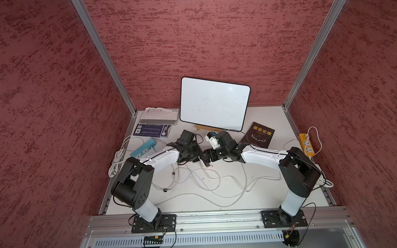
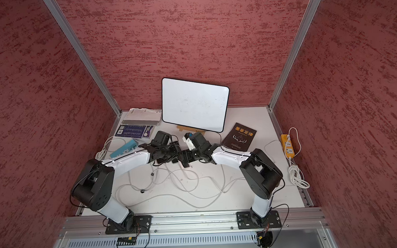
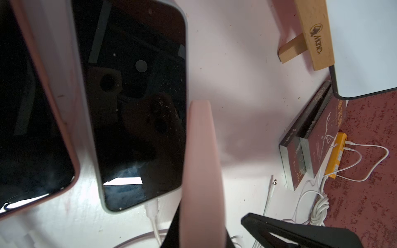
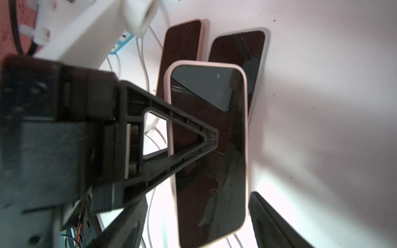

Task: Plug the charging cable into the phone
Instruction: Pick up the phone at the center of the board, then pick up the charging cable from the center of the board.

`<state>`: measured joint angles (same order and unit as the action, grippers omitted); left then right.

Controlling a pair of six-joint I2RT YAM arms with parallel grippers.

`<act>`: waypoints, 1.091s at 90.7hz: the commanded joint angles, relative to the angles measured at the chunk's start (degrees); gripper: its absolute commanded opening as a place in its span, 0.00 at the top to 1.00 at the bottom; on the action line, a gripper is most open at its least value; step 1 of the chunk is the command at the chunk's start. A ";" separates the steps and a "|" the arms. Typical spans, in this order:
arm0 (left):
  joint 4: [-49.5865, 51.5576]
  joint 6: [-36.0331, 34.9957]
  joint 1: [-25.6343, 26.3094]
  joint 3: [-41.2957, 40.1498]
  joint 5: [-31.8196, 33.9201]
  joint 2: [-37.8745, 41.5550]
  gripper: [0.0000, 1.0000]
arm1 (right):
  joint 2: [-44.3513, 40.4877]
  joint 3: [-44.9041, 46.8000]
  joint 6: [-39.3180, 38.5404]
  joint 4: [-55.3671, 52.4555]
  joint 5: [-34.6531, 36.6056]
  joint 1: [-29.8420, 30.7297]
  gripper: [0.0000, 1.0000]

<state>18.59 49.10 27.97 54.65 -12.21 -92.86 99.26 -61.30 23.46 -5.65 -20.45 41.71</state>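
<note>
The left tool [image 4: 211, 138] is clamped tight on the phone [image 4: 210, 96], one finger flat on the glass and the other hidden behind the pink case. The phone is held clear of the counter [image 4: 322, 107], over its middle. The right tool [image 4: 198, 199] straddles the phone's long edges with its jaws wide. A gap shows on one side, so it grips nothing.

Neither tool has a plug. One free plug [image 3: 274, 182] lies on the counter between the phone and the book [image 3: 311, 150]. Its cable runs into the loose tangle [image 1: 207, 181] across the counter's front half, so a pull there could drag the wrong lead or snag.

The grey phone [image 3: 137, 107] already has a cable [image 3: 152, 208] in it, with another pink phone [image 3: 32, 128] just beside it; either could be mistaken for the target.

The pinch on smooth glass is narrow. Pushing a plug in would likely twist or slide the phone unless it is braced. I cannot see its port.
</note>
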 commanded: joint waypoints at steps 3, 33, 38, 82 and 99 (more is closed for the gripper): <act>3.18 -5.28 -0.74 2.23 2.88 3.53 1.00 | -6.55 0.98 -0.61 -0.94 7.80 -1.58 0.12; -2.89 -13.11 -2.74 -2.69 -2.73 11.11 1.00 | -3.95 -3.30 1.66 -28.44 37.15 -2.78 0.27; -2.43 -13.05 -2.74 -2.22 -3.48 11.22 1.00 | -3.84 -2.69 2.20 -30.51 38.70 -2.78 0.29; -2.29 -13.51 -2.53 -2.12 -7.75 12.53 1.00 | -2.27 2.11 2.58 -33.12 36.69 -5.76 0.48; -2.26 -13.51 -2.48 -2.53 -7.84 13.51 1.00 | 1.13 1.99 1.90 -31.81 33.84 -7.00 0.52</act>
<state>18.63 36.51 25.36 52.27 -18.74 -81.38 98.39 -59.77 25.65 -38.72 15.53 35.57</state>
